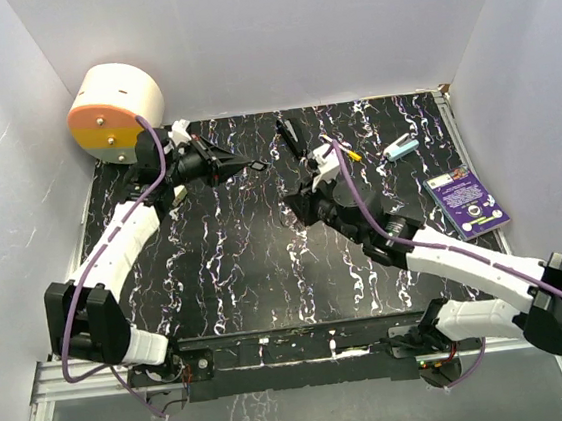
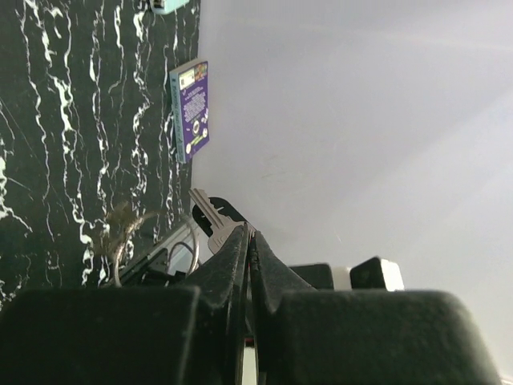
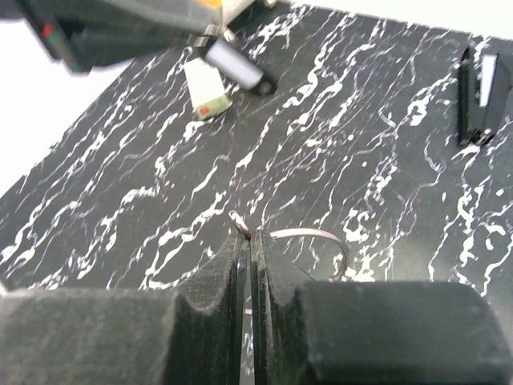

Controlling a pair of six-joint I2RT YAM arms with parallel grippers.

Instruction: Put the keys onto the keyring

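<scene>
While each gripper is pinching its own part, the step in hand looks to be threading, and it is asking for alignment more than force. Nearest the bases, the right gripper is pressing its jaws fully together on the rim of the keyring, whose loop is sticking out past the fingertips over the black marbled table. Farther back and to the left, the left gripper is squeezing shut on a key, whose free end is pointing toward the keyring while standing apart from it. I cannot tell whether that exposed end is carrying the hole. In my judgement, the hole should be meeting the ring's split end squarely, because a tilted approach is risking a glancing slip or a twisted wire.
</scene>
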